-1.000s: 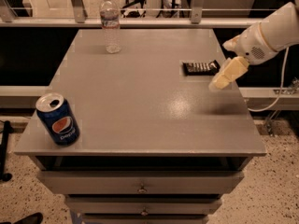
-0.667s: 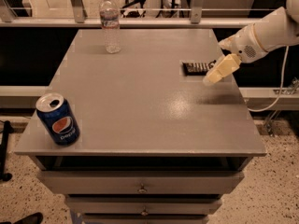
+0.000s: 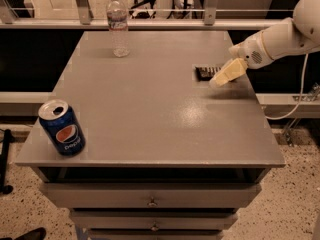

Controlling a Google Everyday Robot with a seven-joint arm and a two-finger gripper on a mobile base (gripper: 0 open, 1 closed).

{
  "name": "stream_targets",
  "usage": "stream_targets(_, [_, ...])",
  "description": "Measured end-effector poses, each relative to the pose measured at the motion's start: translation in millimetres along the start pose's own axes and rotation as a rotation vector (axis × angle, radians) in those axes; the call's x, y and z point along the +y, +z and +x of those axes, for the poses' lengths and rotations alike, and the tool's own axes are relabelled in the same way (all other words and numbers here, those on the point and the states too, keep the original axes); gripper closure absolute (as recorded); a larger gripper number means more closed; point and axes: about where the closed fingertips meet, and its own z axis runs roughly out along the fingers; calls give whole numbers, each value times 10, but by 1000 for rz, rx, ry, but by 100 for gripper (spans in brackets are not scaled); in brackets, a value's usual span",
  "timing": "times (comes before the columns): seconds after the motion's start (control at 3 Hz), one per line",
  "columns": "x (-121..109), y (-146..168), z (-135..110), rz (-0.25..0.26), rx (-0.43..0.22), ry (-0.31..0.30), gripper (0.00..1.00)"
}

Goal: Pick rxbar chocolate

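Note:
The rxbar chocolate (image 3: 206, 73) lies flat on the grey table (image 3: 150, 109) near its right edge, a dark bar with pale lettering. My gripper (image 3: 218, 81) comes in from the right on a white arm and hangs just over the bar's right end, covering part of it.
A blue Pepsi can (image 3: 62, 128) stands at the table's front left corner. A clear water bottle (image 3: 118, 25) stands at the back, left of centre. Drawers sit under the tabletop. A cable hangs off the right side.
My gripper has moved left and slightly down, from right of the bar to over its right end. The bar, can and bottle have not moved.

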Motion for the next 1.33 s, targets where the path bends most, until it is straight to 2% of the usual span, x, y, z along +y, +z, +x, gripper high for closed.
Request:
stream_targets(0.33, [-82,99,35,-3,-17,27,16])
stream_targets(0.67, [-118,121,65,-3,-32,40,47])
stream_targets(1.33, [-104,45,89,0,-47,42,93])
